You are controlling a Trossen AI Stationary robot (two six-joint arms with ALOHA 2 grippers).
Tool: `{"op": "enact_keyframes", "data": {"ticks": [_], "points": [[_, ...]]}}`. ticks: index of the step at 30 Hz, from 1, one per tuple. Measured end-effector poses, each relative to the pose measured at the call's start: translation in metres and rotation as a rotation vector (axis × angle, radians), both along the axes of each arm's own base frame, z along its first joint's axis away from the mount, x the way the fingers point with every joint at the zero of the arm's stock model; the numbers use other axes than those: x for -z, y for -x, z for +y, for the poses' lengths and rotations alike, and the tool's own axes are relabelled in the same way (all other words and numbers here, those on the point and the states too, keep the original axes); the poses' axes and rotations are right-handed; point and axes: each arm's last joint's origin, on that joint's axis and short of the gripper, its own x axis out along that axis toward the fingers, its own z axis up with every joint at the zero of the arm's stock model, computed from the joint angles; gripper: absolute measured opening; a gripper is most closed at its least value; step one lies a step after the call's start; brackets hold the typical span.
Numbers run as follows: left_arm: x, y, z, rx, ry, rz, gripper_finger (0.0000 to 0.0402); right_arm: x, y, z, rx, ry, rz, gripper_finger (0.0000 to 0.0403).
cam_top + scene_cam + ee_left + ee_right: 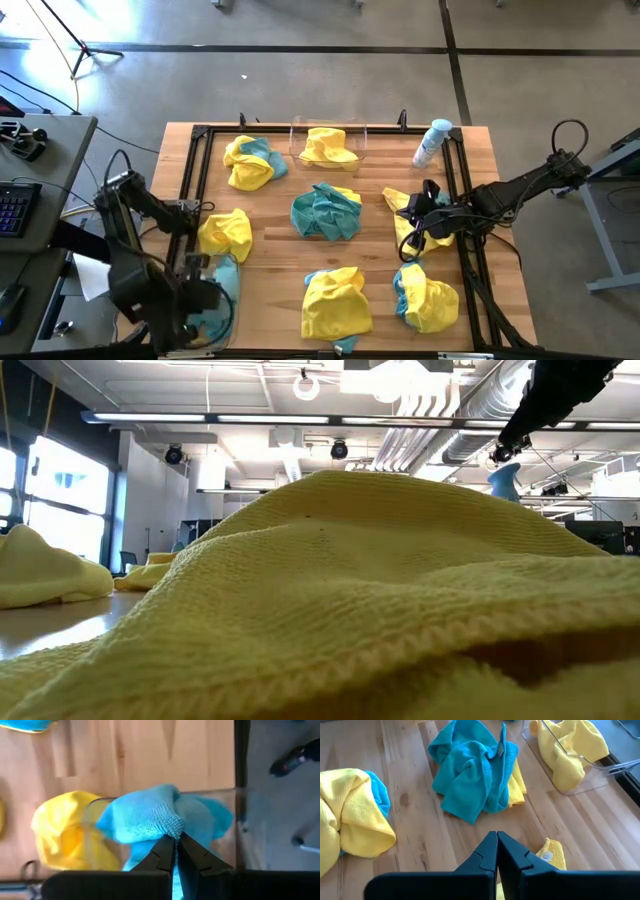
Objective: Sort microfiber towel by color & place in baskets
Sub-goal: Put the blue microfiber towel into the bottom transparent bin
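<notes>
While my left gripper [175, 845] hangs over the clear bin [227, 795] at the near left corner of the table, its fingers are pressed together on a corner of a teal towel [150, 815], which hangs above that bin. A yellow towel [65, 835] lies on the wood just beside the bin's wall. My right gripper [497, 851] is on the right side of the table [380, 185], fingers pressed together and holding nothing, above a yellow cloth [552, 854]; the teal pile [472, 767] in the middle lies beyond it.

I judge the step in hand to be dropping teal into the near left bin. The far bin [328, 145] already holds a yellow towel. Many mixed bundles are left, so the sort looks early.

Next I should spread the left fingers to let the teal fall, then lift clear. The right must open before descending on a cloth, and the nested yellow-and-teal bundles will need pulling apart first.
</notes>
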Motion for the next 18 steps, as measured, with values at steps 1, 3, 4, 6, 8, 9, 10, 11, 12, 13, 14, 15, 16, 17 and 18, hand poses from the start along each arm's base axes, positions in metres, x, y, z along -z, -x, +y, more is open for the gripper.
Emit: {"op": "enact_keyframes", "data": {"ticks": [1,3,4,6,8,9,10,11,12,13,14,15,16,17,18], "points": [[0.005,-0.001,-0.004,-0.011,0.011,-0.012,0.0,0.0,0.0,0.0,-0.005,0.005,0.002,0.0],[0.017,0.0,-0.011,-0.035,0.03,-0.037,0.0,0.0,0.0,0.0,-0.012,0.012,0.004,0.0],[0.024,0.001,-0.013,-0.05,0.034,-0.04,0.0,0.0,0.0,0.0,-0.015,0.014,0.003,0.0],[0.038,0.006,-0.014,-0.086,0.021,-0.015,0.0,-0.001,-0.001,0.0,-0.017,0.012,-0.003,0.0],[0.049,0.014,-0.015,-0.124,0.014,0.055,0.0,-0.001,-0.001,0.001,-0.022,0.005,-0.004,0.0],[0.054,0.018,-0.014,-0.153,0.014,0.106,0.0,-0.001,-0.001,0.001,-0.028,-0.001,-0.001,0.0],[0.057,0.024,-0.012,-0.19,0.014,0.162,0.0,-0.001,-0.001,0.001,-0.031,-0.005,0.001,0.0],[0.059,0.029,-0.01,-0.229,0.012,0.215,0.0,0.0,-0.001,0.001,-0.034,-0.009,0.002,0.0],[0.059,0.033,-0.008,-0.267,0.011,0.259,0.0,-0.001,-0.001,0.001,-0.036,-0.011,0.003,0.0],[0.058,0.035,-0.007,-0.296,0.017,0.281,0.0,0.0,-0.001,0.001,-0.037,-0.013,0.004,0.0],[0.057,0.036,-0.005,-0.313,0.024,0.284,0.0,0.0,-0.001,0.001,-0.04,-0.016,0.005,0.0],[0.055,0.036,-0.004,-0.319,0.026,0.272,0.0,0.0,-0.001,0.001,-0.04,-0.016,0.005,0.0],[0.054,0.035,-0.003,-0.324,0.025,0.249,0.0,0.0,-0.001,0.001,-0.04,-0.016,0.005,0.0],[0.053,0.034,0.0,-0.332,0.019,0.235,0.0,0.0,-0.001,0.001,-0.039,-0.017,0.005,0.0],[0.052,0.033,0.002,-0.344,0.012,0.235,0.0,0.0,-0.001,0.001,-0.037,-0.019,0.004,0.0]]}}
